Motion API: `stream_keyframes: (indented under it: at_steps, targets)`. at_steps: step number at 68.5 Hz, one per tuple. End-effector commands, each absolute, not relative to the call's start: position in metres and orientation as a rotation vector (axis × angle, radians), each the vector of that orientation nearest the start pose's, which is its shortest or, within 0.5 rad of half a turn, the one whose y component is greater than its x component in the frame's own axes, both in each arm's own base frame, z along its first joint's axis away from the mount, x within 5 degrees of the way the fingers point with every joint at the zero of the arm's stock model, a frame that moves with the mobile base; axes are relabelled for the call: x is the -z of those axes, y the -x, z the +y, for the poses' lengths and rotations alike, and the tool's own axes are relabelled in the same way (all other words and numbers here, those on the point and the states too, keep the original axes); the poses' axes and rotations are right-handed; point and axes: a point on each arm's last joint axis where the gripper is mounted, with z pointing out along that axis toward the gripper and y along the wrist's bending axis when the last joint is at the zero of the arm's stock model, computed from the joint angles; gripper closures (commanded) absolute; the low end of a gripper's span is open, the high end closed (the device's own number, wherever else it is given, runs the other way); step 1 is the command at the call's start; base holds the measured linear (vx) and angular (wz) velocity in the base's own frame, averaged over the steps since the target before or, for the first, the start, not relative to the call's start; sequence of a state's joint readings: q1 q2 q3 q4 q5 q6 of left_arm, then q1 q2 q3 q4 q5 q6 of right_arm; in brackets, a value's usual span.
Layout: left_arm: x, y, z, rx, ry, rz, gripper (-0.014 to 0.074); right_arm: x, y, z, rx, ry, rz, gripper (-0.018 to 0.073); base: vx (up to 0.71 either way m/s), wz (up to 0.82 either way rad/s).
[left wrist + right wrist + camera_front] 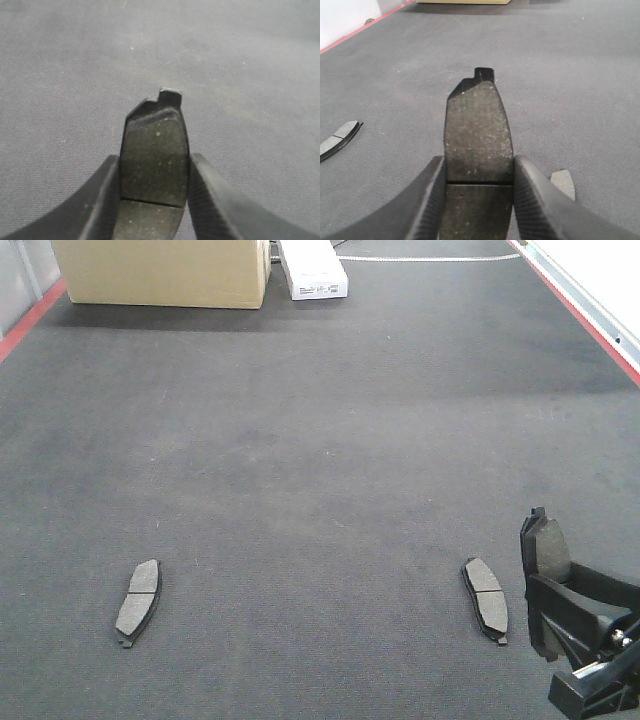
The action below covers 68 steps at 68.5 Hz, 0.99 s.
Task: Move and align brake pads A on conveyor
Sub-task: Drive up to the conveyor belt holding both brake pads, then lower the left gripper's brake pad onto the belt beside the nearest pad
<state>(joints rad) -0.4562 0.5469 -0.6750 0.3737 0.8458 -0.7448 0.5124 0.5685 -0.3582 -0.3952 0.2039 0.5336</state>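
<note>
While two brake pads lie flat at seven (138,602) and five o'clock (486,599) on conveyor (320,470), carry step: left gripper (155,165) and right gripper (479,167) each clamped on one pad, placing in line judged next.

Upper left of the front view: tan cardboard box (165,272), white carton (313,268) just beside it on its right. Pale wall panel (20,280) at far left edge – white ledge (590,285) runs along upper right. Lighting even, soft shadow under the box.
</note>
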Motion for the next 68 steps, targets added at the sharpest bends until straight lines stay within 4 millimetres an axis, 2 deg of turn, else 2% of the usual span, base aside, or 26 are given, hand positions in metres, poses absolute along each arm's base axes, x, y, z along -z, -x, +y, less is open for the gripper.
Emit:
stream_keyframes:
  at_steps: [1, 13, 21, 30, 39, 49, 58, 61, 68]
  targets:
    - [-0.343, -0.097, -0.020, 0.283, 0.154, 2.050, 0.0566, -0.289, -0.110, 0.056, -0.411, 0.312, 1.760, 0.0437, 0.00, 0.00]
    - [-0.345, -0.097, -0.021, 0.293, 0.148, 2.036, 0.0566, -0.289, -0.110, 0.056, -0.411, 0.312, 1.760, 0.0437, 0.00, 0.00]
    - [-0.348, -0.098, -0.026, 0.367, 0.144, 1.995, 0.0564, -0.289, -0.110, 0.056, -0.411, 0.312, 1.759, 0.0437, 0.00, 0.00]
    - [-0.350, -0.109, -0.044, 0.503, 0.052, 1.979, 0.0559, -0.289, -0.110, 0.056, -0.411, 0.312, 1.760, 0.0437, 0.00, 0.00]
    - [-0.344, -0.139, -0.073, 0.623, -0.022, 2.036, 0.0554, -0.289, -0.110, 0.056, -0.411, 0.312, 1.760, 0.0437, 0.00, 0.00]
    - [-0.328, -0.182, -0.105, 0.618, -0.123, 2.166, 0.0549, -0.289, -0.110, 0.056, -0.411, 0.312, 1.760, 0.0437, 0.00, 0.00]
    - [-0.304, -0.218, -0.132, 0.581, -0.173, 2.268, 0.0547, -0.289, -0.110, 0.056, -0.411, 0.312, 1.760, 0.0437, 0.00, 0.00]
    - [-0.290, -0.232, -0.140, 0.567, -0.164, 2.312, 0.0545, -0.289, -0.110, 0.056, -0.411, 0.312, 1.760, 0.0437, 0.00, 0.00]
    - [-0.264, -0.250, -0.151, 0.558, -0.131, 2.399, 0.0542, -0.289, -0.110, 0.056, -0.411, 0.312, 1.760, 0.0437, 0.00, 0.00]
